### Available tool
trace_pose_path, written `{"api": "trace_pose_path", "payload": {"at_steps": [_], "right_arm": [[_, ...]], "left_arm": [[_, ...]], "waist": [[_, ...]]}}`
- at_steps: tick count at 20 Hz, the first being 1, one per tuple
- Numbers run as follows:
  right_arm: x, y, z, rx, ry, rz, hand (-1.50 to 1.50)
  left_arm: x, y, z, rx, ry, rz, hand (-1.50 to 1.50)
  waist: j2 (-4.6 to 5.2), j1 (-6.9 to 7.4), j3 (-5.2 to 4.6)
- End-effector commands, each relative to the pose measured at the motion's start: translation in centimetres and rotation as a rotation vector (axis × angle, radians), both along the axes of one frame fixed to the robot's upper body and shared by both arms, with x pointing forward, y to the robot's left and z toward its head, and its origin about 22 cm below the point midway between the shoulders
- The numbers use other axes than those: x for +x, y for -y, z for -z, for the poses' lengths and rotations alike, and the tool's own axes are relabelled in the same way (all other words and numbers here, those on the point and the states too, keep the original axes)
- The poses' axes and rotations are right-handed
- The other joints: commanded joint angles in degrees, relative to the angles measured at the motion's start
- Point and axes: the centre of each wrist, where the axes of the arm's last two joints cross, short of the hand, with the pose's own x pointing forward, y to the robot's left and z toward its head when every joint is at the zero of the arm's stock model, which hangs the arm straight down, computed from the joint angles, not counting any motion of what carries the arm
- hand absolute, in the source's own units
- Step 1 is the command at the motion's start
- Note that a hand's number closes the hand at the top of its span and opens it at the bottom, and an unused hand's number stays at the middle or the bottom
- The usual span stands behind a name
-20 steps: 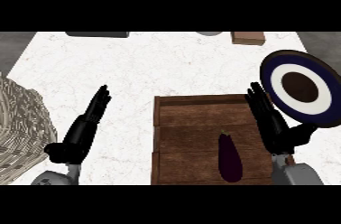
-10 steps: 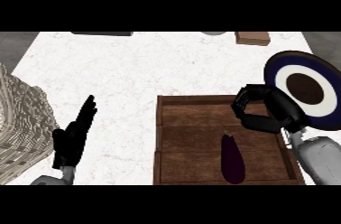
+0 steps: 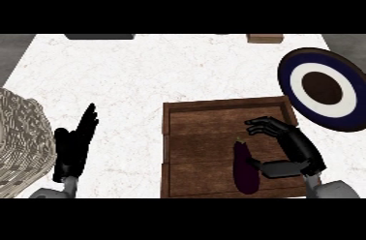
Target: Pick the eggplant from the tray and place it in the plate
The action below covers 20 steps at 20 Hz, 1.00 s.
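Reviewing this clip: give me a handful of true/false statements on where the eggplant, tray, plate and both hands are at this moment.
1. The eggplant lies in the wooden tray. True.
2. The plate holds the eggplant. False: nothing lies on the plate.
3. The right hand is over the tray beside the eggplant, fingers curved. True.
4. The left hand grips the basket. False: it rests open beside the basket.
5. The plate is left of the tray. False: it is right of it.

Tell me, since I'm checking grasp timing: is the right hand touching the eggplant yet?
Cannot tell. In the head view the right hand curves beside the eggplant on the tray; its thumb meets the eggplant's outline, but neither contact nor gap shows.
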Motion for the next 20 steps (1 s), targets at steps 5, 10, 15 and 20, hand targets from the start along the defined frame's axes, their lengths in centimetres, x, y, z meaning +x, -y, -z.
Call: {"api": "trace_pose_path", "payload": {"at_steps": [5, 10, 15, 20], "right_arm": [[2.1, 2.4, -2.9, -0.373, 0.072, -0.259, -1.5], [4.4, 2.5, -8.0, -0.614, 0.088, -0.339, -1.5], [6.0, 0.3, -9.9, -0.748, -0.017, -0.487, -1.5], [7.1, -3.2, -10.4, -0.825, -0.143, -0.646, -1.5]], "left_arm": [[1.2, 1.7, -1.1, 0.006, -0.004, -0.005, 0.0], [0.1, 1.1, -0.7, 0.005, -0.01, 0.002, 0.0], [0.4, 1.0, -0.5, -0.012, -0.021, 0.011, 0.0], [1.7, 1.2, -1.1, 0.001, -0.013, 0.008, 0.0]], "waist": [[0.07, 0.9, -0.06], [-0.06, 1.13, -0.12], [0.06, 1.08, -0.13], [0.13, 0.81, -0.14]]}}
